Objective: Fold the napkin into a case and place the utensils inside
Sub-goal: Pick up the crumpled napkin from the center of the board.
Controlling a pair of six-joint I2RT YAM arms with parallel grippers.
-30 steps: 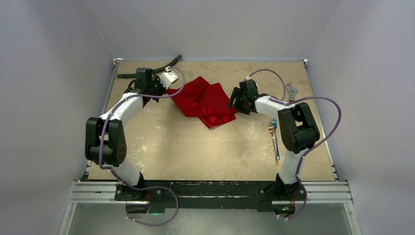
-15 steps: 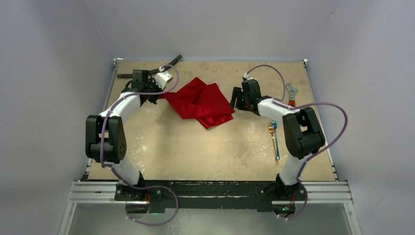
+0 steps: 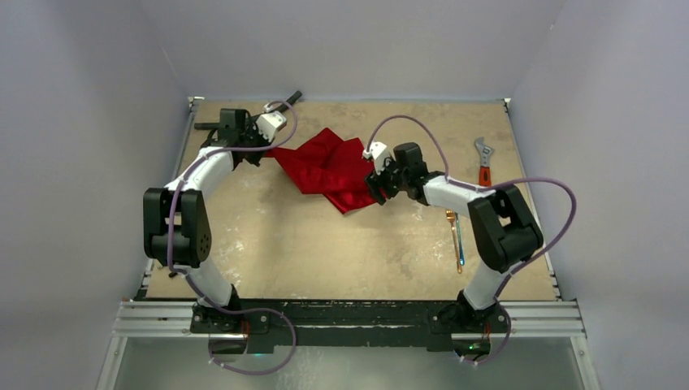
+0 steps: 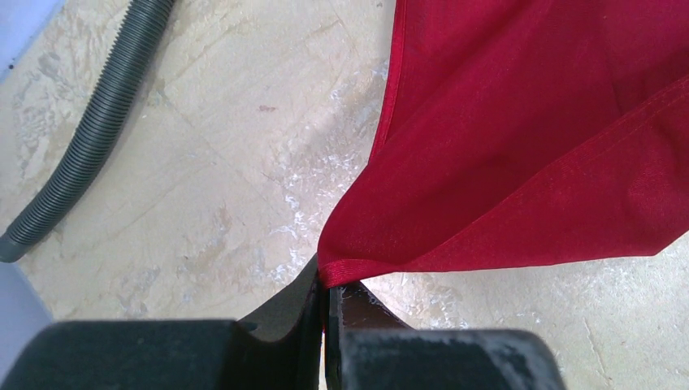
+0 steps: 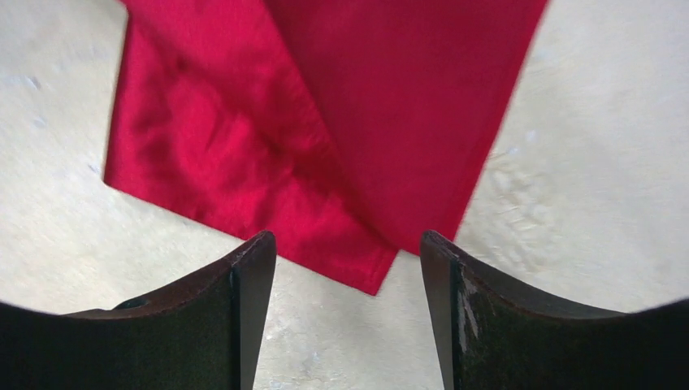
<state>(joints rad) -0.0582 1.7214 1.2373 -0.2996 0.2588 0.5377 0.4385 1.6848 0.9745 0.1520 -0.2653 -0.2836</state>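
The red napkin (image 3: 333,168) lies loosely folded at the back middle of the table. My left gripper (image 3: 266,151) is shut on the napkin's left corner (image 4: 341,270), pinching the hem between its jaws. My right gripper (image 3: 373,187) is open just off the napkin's right side; a pointed corner of the napkin (image 5: 375,286) lies on the table just ahead of the gap between its fingers (image 5: 253,268), untouched. The utensils (image 3: 455,231), slim blue and gold pieces including a fork, lie on the table at the right, near my right arm.
A black ribbed hose (image 3: 286,100) lies along the back left edge, also in the left wrist view (image 4: 97,122). An orange-handled wrench (image 3: 484,156) rests at the back right. Grey walls close in the table on three sides.
My right gripper has swung left toward the napkin's right corner. My left gripper has drawn the napkin's left corner slightly left and back.
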